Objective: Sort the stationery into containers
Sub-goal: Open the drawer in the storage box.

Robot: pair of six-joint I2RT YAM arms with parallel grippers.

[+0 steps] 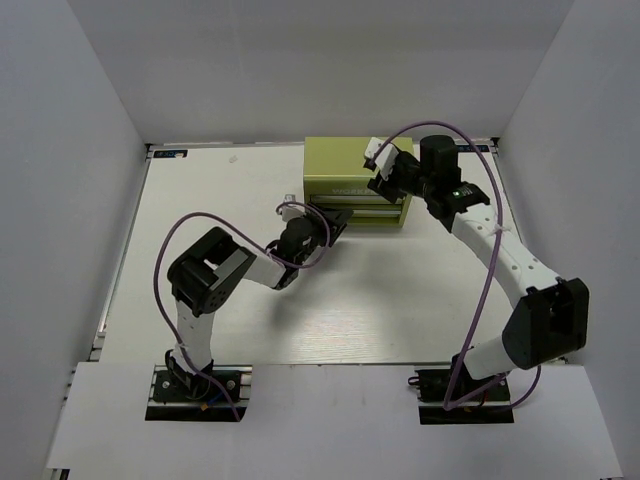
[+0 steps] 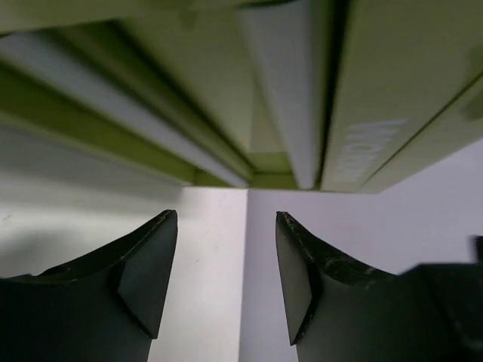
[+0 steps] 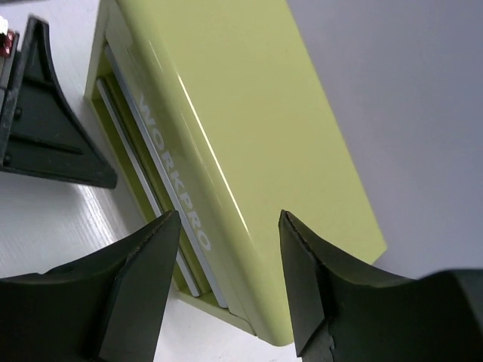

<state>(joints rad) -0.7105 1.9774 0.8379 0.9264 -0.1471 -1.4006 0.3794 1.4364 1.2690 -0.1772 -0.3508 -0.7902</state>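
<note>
The olive-green chest [image 1: 340,165] stands at the back middle of the table with both front drawers closed. My left gripper [image 1: 336,222] is open and empty, just in front of the chest's lower drawer at its left end. The left wrist view shows the drawer fronts [image 2: 377,113] close above the open gripper [image 2: 226,279]. My right gripper [image 1: 385,175] is open and empty, hovering over the chest's right top and front edge. In the right wrist view the gripper [image 3: 230,279] straddles the chest's lid edge [image 3: 249,113]. No tubes are in view.
White walls close in the table at the back and both sides. A purple cable [image 1: 480,290] loops along each arm. The left gripper's finger [image 3: 45,128] shows in the right wrist view beside the chest's front.
</note>
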